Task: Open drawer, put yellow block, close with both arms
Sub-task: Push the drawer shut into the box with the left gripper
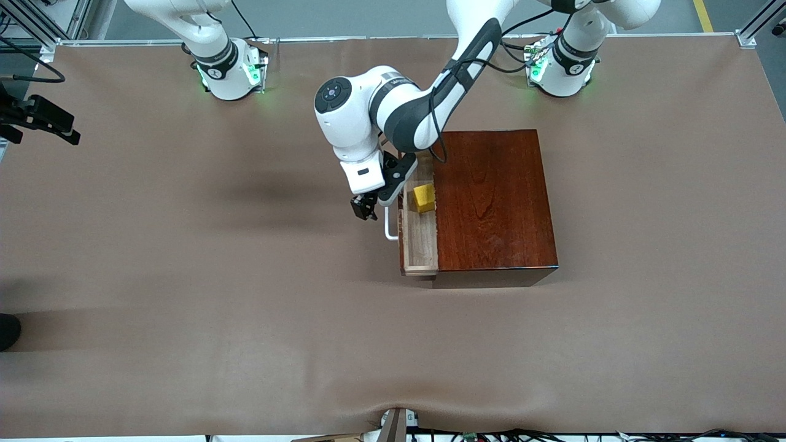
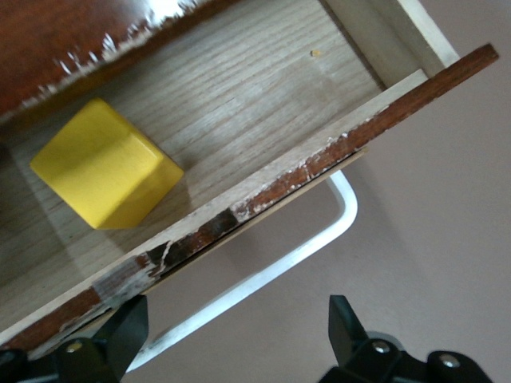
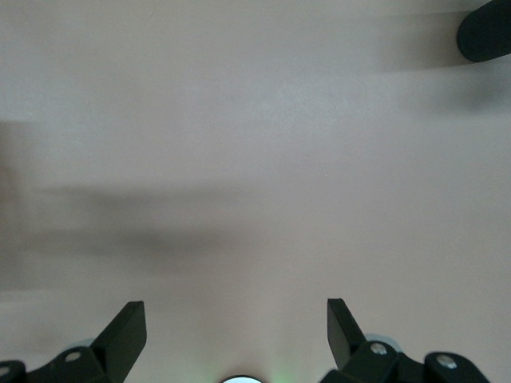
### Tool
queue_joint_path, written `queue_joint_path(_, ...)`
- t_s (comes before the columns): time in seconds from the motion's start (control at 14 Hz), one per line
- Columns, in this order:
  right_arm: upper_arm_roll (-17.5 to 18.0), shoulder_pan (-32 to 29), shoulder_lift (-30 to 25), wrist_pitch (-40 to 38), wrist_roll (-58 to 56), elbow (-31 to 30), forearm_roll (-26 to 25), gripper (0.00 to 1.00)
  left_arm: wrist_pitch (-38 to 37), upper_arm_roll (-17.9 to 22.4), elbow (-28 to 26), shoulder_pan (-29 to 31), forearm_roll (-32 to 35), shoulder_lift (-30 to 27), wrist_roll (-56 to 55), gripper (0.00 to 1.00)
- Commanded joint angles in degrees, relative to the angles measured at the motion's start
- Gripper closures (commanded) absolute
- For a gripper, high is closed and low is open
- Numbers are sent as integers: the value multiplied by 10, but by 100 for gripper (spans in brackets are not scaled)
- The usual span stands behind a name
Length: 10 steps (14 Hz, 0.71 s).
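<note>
The drawer (image 1: 420, 236) stands partly pulled out of the dark reddish-brown box (image 1: 494, 199) at the centre of the front view, its white handle (image 1: 389, 226) toward the right arm's end of the table (image 1: 184, 276). The yellow block (image 1: 424, 197) lies inside it, on the light-wood floor. The left pincer (image 1: 366, 207) hangs just over the handle, fingers (image 2: 124, 331) spread apart and empty. The right pincer (image 3: 235, 331) waits — jaws wide, only bare table below it. Small markings on the arm bases are probably logos, but I cannot read them.
</note>
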Motion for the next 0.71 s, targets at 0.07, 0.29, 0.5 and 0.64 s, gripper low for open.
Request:
queue_joint_path(0.07,29,-11,2,-4,-4,13,10,0,-38,3,-19,13,4,-26,27,0)
queue_joint_path(0.29,56,-31,2,-3,-1,13,10,0,-40,3,-25,14,4,-27,27,0)
queue_joint_path(0.5,52,-32,2,-6,-4,12,10,0,-53,4,-33,14,4,-27,28,0)
queue_joint_path(0.64,50,-35,2,-5,-4,11,11,0,-56,3,-40,22,4,-28,28,0)
